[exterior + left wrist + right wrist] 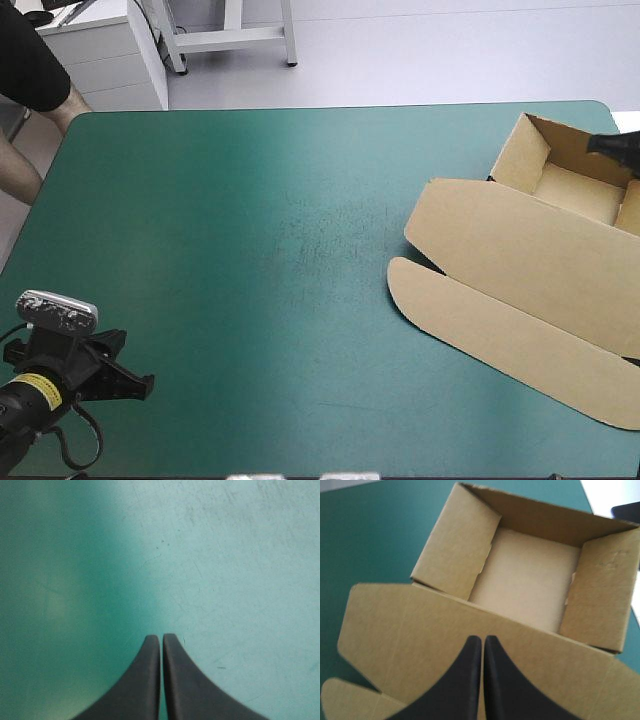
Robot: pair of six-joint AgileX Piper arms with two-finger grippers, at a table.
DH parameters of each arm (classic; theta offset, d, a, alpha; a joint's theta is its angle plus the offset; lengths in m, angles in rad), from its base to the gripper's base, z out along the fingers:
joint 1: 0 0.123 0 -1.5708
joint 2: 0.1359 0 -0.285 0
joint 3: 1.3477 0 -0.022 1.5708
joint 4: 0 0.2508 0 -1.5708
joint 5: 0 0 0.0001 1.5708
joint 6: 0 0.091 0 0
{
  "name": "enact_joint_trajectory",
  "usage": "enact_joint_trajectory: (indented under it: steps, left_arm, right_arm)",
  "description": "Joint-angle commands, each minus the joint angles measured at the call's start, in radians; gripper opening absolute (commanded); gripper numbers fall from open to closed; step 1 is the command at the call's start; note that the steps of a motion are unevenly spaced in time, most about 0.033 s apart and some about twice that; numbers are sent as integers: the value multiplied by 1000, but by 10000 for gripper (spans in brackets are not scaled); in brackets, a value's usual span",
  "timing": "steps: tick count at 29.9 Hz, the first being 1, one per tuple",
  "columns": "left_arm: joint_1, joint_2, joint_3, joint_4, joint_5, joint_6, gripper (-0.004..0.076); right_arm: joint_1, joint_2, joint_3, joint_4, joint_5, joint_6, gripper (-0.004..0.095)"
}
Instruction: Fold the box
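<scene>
1. Box (522,158) is sitting at the table's (250,300) far right, walls up, lid (500,245) lying flat.
2. Left gripper (161,639) and right gripper (483,639) are hanging closed, empty.
3. Board is looking light, stiff (hinging at creases); the lid's free edge is offering grip.

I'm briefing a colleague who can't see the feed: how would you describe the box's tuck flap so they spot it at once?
Toward the right side of the teal-green table sits the brown box, an open tray with its lid lying flat. The tuck flap is the long strip along the lid's near edge; unlike the straight-cut walls, its end is rounded.
</scene>
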Motion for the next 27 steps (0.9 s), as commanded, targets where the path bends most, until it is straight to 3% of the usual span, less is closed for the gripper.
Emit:
enact_joint_trajectory:
  steps: [1, 4, 10, 16, 27]
  left_arm:
    - [-6, -13, -24, 25, -99, -19, 0]
    - [-6, -31, -24, 25, -129, -19, 0]
    - [-6, -85, -5, 23, -166, -19, 0]
    - [-6, -179, 85, 23, -207, -19, 0]
    - [-6, -337, 200, 23, -289, -7, 0]
  right_arm:
    - [79, -125, 111, 16, -59, -22, -1]
    - [168, -217, 244, 21, -94, -60, -1]
    - [329, -435, 533, 23, -270, -131, -1]
    - [349, -628, 748, 26, -417, -152, -1]
    - [349, -892, 1069, 30, -546, -152, -1]
